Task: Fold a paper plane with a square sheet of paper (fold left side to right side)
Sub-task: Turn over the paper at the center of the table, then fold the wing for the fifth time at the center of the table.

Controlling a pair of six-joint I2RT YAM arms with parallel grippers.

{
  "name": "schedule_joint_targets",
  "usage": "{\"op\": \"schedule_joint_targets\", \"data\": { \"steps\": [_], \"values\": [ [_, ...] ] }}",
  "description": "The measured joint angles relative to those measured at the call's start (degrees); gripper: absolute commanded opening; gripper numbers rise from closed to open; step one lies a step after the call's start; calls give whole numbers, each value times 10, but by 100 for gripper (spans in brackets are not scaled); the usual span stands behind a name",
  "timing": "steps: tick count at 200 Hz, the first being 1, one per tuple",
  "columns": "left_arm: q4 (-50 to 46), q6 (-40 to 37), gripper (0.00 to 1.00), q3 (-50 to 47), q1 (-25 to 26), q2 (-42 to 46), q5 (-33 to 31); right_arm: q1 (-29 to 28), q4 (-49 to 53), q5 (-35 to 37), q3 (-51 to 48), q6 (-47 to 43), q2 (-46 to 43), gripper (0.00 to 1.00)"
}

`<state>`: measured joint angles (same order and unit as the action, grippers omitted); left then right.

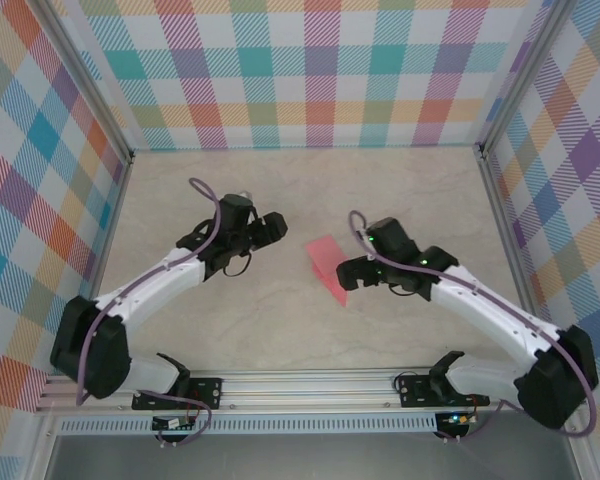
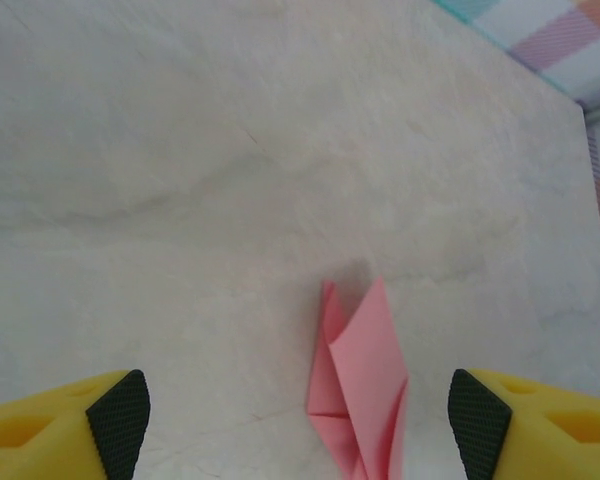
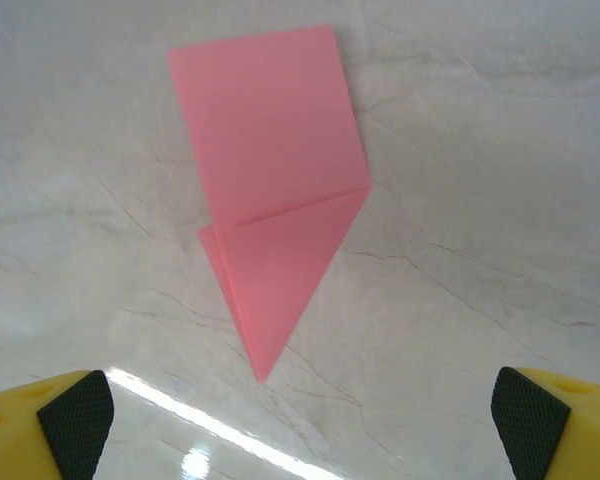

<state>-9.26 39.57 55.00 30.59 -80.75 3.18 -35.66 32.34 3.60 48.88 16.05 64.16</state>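
Paper plane [image 3: 270, 200]: salmon-pink folded paper dart, flat, untouched.
Left gripper [image 2: 298, 420]: wide, empty, plane ahead.
Right gripper [image 3: 300, 420]: wide, empty, plane ahead.

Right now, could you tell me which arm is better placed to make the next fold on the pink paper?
Probably the right: the open right hand sits just beside the folded paper, whose point faces it, while the open left hand stands off across a strip of table.

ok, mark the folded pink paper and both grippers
folded pink paper [image 3: 270, 150]: right wrist view, flat upper panel.
left gripper [image 2: 298, 420]: left wrist view, midway between fingertips.
right gripper [image 3: 302, 425]: right wrist view, midway between fingertips.
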Motion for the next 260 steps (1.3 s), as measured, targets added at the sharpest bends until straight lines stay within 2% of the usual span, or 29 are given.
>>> {"op": "schedule_joint_targets", "data": {
  "steps": [43, 69, 94, 111, 158, 183, 197, 229, 260],
  "values": [
    [85, 37, 76, 0, 24, -113, 88, 140, -137, -224, -125, 93, -72, 100],
    [118, 51, 75, 10, 35, -183, 121, 191, -185, -302, -166, 138, -86, 100],
    [155, 71, 70, 22, 43, -240, 150, 200, -200, -340, -170, 153, -92, 100],
    [179, 82, 62, 24, 45, -267, 166, 200, -203, -353, -170, 153, -99, 100],
    [202, 81, 20, 40, 46, -278, 177, 226, -205, -386, -170, 153, -97, 100],
    [223, 71, 5, 35, 43, -278, 178, 268, -228, -436, -175, 155, -57, 100],
    [243, 61, 0, 19, 38, -276, 181, 288, -242, -465, -177, 153, -19, 100],
    [270, 30, 0, -36, 17, -247, 214, 303, -259, -504, -174, 117, 49, 100],
    [325, -3, 0, -95, -21, -197, 282, 303, -277, -537, -139, 67, 104, 99]
  ]
}}
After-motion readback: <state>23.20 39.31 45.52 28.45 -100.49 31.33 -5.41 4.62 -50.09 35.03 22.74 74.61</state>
